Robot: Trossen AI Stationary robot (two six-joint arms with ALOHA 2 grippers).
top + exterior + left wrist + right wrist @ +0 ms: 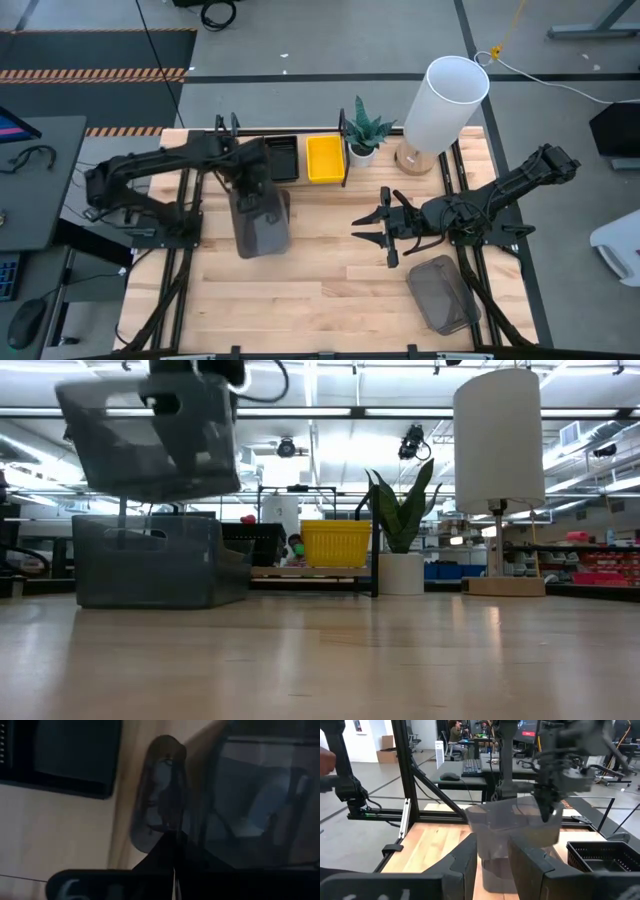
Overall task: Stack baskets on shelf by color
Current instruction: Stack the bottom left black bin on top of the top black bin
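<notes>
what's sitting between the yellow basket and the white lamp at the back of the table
A small potted plant stands between the yellow basket and the lamp, clearest in the high view.

Overhead ceiling strip lights illuminate the room evenly and brightly. The worktop (320, 660) shows soft glare. The left wrist view is dim and defocused; the raised grey basket (150, 435) is motion-blurred.

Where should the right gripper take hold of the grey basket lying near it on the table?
Probably by a long-side rim of the grey basket, coming straight down from above. It seems to lie flat, angled on the table, so the right gripper would turn to straddle that thin wall.
</notes>
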